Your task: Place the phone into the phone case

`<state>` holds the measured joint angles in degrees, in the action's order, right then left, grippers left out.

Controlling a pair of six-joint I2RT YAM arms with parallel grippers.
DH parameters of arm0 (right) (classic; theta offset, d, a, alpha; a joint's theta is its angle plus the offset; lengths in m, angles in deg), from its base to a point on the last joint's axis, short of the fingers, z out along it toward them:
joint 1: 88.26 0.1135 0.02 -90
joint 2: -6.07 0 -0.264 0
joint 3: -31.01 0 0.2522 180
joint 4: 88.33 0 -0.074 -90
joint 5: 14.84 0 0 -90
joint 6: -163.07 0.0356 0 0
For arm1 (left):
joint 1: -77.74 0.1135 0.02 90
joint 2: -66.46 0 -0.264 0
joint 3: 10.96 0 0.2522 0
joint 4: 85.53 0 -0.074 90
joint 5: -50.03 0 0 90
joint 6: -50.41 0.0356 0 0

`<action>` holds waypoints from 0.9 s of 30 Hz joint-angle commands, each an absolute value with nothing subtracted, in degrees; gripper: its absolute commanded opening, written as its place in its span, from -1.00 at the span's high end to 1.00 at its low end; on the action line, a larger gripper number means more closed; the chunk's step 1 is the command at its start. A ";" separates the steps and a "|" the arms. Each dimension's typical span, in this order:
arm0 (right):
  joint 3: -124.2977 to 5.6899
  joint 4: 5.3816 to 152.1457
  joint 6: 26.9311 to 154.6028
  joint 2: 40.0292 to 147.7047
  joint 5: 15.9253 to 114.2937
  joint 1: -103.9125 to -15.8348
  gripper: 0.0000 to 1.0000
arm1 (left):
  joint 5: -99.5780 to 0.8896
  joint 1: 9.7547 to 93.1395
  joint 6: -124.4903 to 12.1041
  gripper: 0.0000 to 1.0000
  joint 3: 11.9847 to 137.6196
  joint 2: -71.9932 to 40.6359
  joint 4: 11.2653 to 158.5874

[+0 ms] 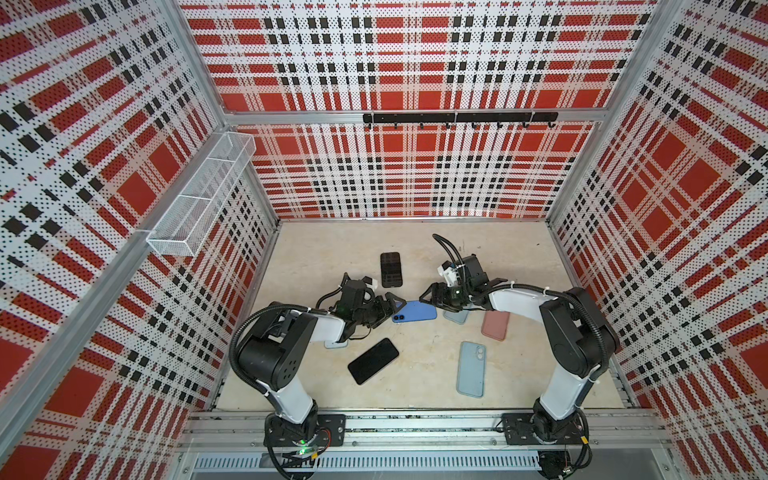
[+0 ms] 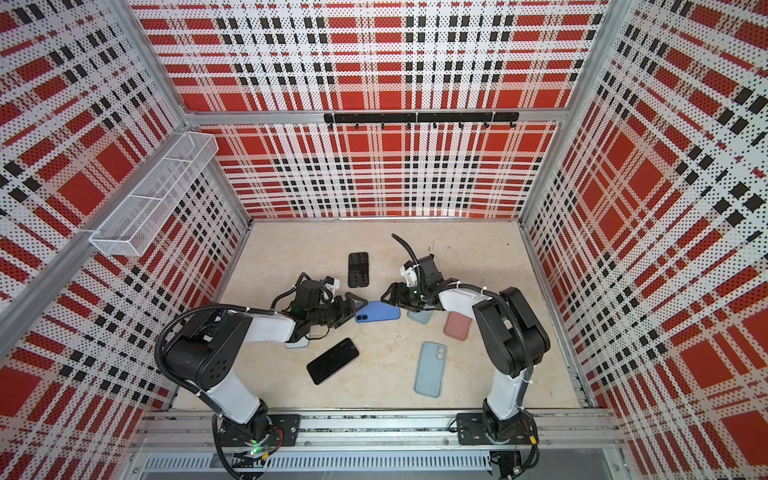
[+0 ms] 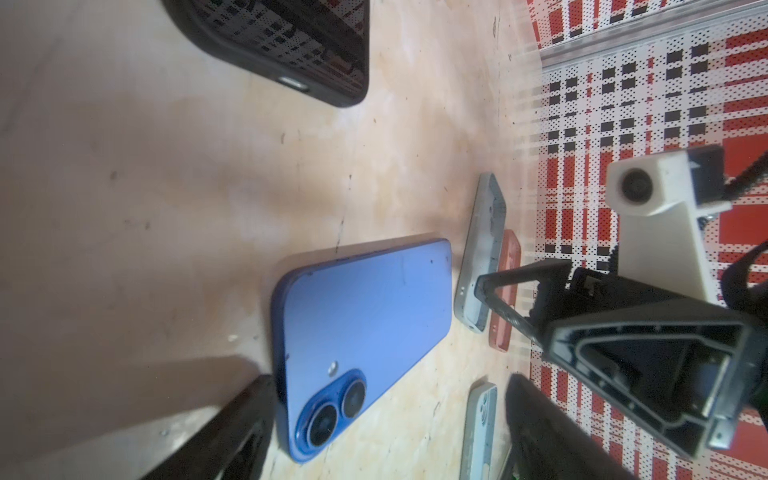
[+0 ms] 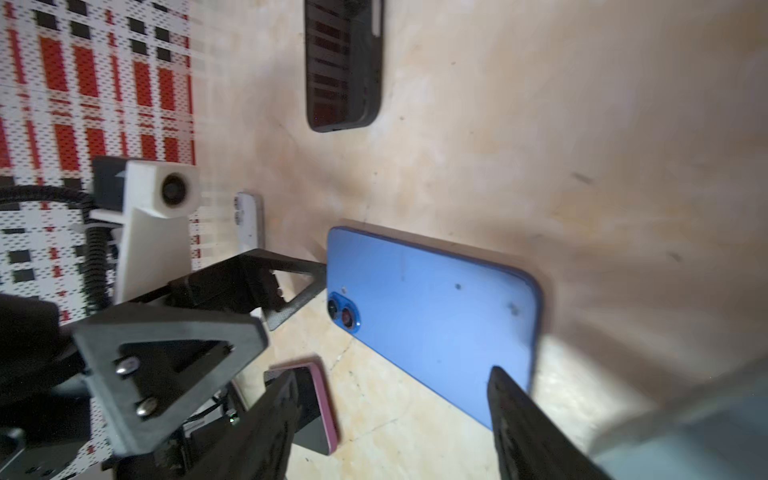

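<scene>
A blue phone [image 1: 414,311] [image 2: 377,311] lies back up on the table, its twin lenses toward the left arm. My left gripper [image 1: 394,309] [image 3: 390,436] stands open at that lens end, with one finger [image 3: 232,432] beside the phone's edge. At the opposite end my right gripper [image 1: 432,302] [image 4: 395,428] is open too, one finger [image 4: 528,428] over the phone's corner and nothing held. An empty grey-blue phone case [image 1: 456,316] [image 3: 482,257] lies just past the phone, partly under the right gripper. A pink case [image 1: 495,325] [image 3: 505,291] lies beside it.
A black cased phone [image 1: 391,269] lies behind the grippers. In front are a dark phone [image 1: 372,360] screen up and an empty light blue phone case [image 1: 471,369]. A white phone [image 1: 336,343] peeks out under the left arm. Plaid walls close in three sides of the table.
</scene>
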<state>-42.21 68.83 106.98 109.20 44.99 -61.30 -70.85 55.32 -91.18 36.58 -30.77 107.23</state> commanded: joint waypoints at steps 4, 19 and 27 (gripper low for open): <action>-46.14 62.61 101.12 113.30 48.80 -61.38 -0.56 | -69.40 55.61 -90.47 -0.99 35.93 -30.83 99.86; -43.68 74.35 105.96 117.26 32.57 -60.52 -0.53 | -70.15 55.54 -90.36 -0.99 37.08 -31.31 99.10; -41.15 94.20 118.69 115.07 21.20 -60.34 -0.43 | -70.09 54.85 -90.74 -0.99 36.64 -31.72 99.78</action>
<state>-41.03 78.62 111.81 115.93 34.72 -62.85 -69.21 56.17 -90.33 37.59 -29.74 104.76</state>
